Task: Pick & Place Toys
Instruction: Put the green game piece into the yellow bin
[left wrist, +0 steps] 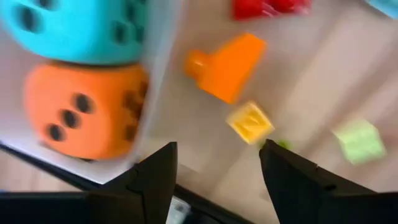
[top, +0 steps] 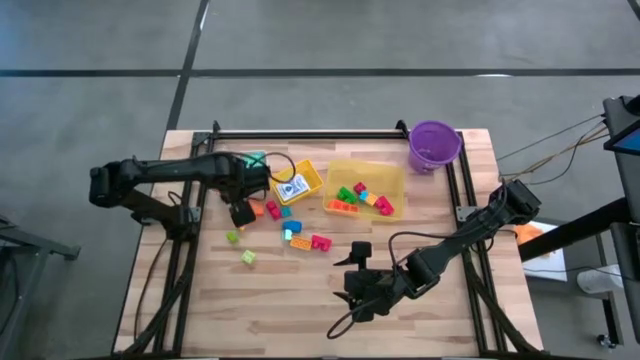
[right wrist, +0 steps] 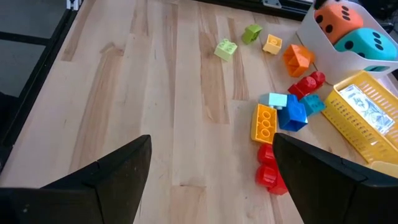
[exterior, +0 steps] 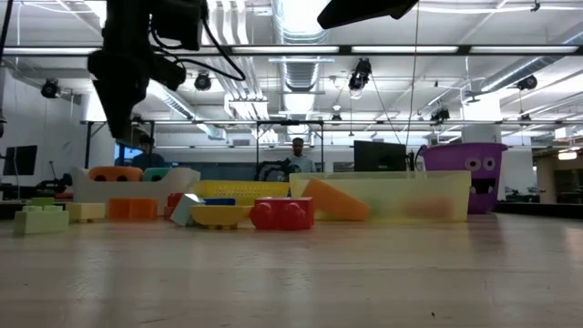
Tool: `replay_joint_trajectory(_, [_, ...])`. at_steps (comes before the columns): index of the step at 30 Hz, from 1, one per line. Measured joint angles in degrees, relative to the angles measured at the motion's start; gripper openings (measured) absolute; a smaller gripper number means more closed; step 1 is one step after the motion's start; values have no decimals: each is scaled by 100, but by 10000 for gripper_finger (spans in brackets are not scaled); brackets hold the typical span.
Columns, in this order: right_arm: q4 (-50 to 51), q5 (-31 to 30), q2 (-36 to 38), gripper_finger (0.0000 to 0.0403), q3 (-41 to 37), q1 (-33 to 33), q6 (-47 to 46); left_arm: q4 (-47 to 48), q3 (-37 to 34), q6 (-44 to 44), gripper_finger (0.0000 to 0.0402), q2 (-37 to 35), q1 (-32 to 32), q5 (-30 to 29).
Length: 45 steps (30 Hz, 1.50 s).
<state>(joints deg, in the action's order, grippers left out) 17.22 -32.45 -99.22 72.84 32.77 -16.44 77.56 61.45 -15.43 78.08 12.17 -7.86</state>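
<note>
Overhead, left gripper (top: 242, 213) open, empty.

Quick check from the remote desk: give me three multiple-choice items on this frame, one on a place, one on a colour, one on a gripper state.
1. The two dice sit:
A. in the clear bin
B. in the purple bucket
C. loose on the wood

2. The bucket is:
A. green
B. purple
C. white

3. The right gripper is:
A. shut on a brick
B. shut, empty
C. open, empty

Key: 1 A, orange die and teal die lie inside the clear bin. 2 B, purple bucket. 3 C, right gripper spread wide over bare table.
</note>
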Motion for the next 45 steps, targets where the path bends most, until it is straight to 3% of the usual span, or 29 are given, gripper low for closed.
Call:
replay_joint_trajectory(4, [-1,0,0,331,0,-1,-9,95,0,-524,232,0,-363,427])
replay_joint_trajectory(9, [-11,0,0,331,0,0,-9,168,0,-1795,232,0,-827,450])
replay_joint_trajectory(15, [-21,0,0,331,0,1,-17,179,0,-2647,232,-2,-1360,448])
replay_joint_trajectory(17, [-21,0,0,331,0,0,-29,179,0,-2480,232,-2,-1556,435])
replay_joint_trajectory(20, [-22,0,0,331,0,0,-20,177,-53,-1485,232,-4,-2001,377])
replay_joint_trajectory(25, [-22,0,0,331,0,1,-12,131,-558,-578,233,22,-2693,294])
replay_joint_trajectory(31, [-72,0,0,331,-2,1,10,-392,-1246,-576,233,156,-2911,229])
replay_joint_trajectory(45, [-204,0,0,331,-2,-4,71,-1480,-1812,-315,233,164,-2755,193])
